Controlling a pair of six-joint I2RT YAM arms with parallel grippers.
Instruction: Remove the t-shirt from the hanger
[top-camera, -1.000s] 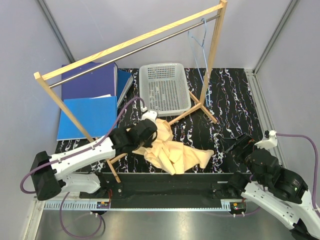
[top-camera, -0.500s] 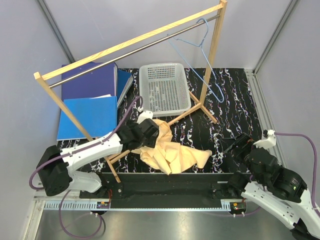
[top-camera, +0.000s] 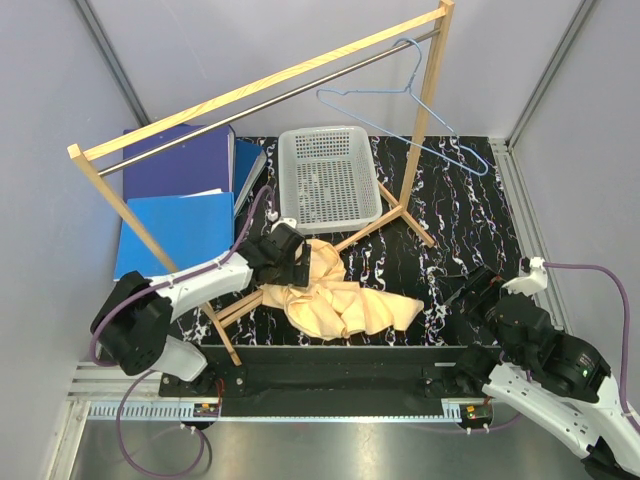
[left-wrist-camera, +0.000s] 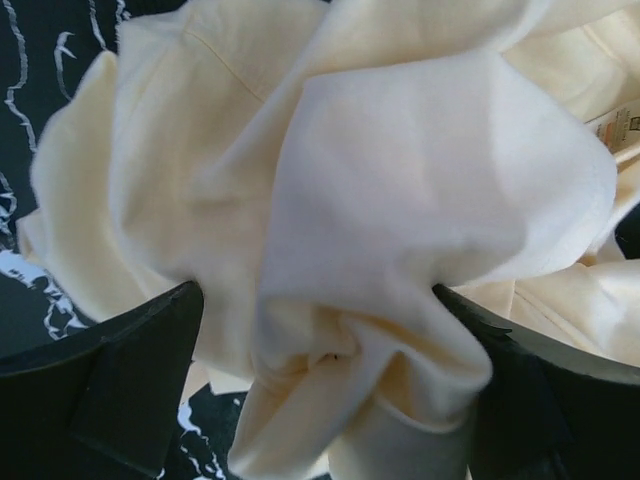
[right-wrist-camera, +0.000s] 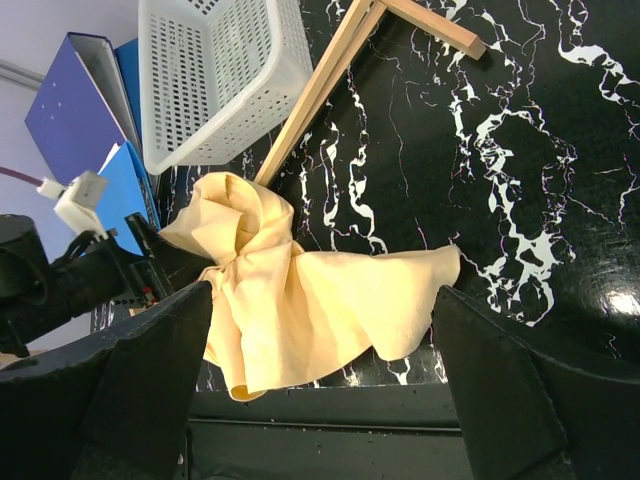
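left claw is wide open around a thick bunch of the t-shirt. we are seeing both of its dark fingers spread around the folds on either side. its arm is reaching low and long from the near left corner of the table toward the middle of the near edge, with the wrist lying close over the cloth. the t-shirt is lying crumpled along that near edge, one end lying between the left claw's fingers and crossing a foot of the wooden rack. the right claw is standing spread with nothing between its fingers. its arm is folded up over the near right corner, facing the cloth. the hanger is hanging bare and tilted from the rack's rail above the far right corner, beside the white basket.
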